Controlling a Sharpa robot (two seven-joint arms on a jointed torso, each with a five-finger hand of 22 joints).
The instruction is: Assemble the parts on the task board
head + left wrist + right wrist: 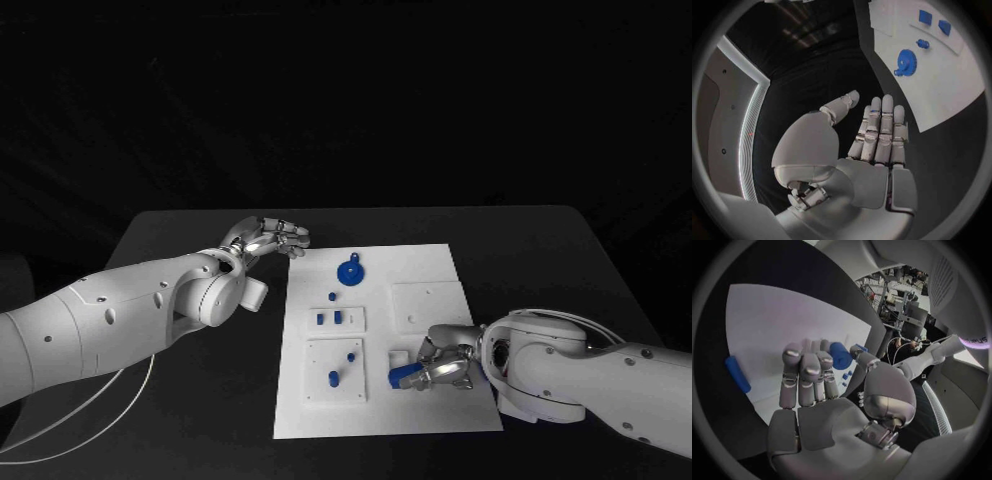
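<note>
Flat white rectangular task board (433, 262) lies mid black table (173, 232). Left hand (268, 238) hovers just off board's far-left corner, fingers straight and side by side, holding nothing. Right hand (440, 367) at board's near edge, fingers curled on a small blue cylindrical plastic part (841, 355). Blue round gear-like part (349, 270) sits on far half. Judgement: keep part upright, align w/ socket, lower slowly.
</note>
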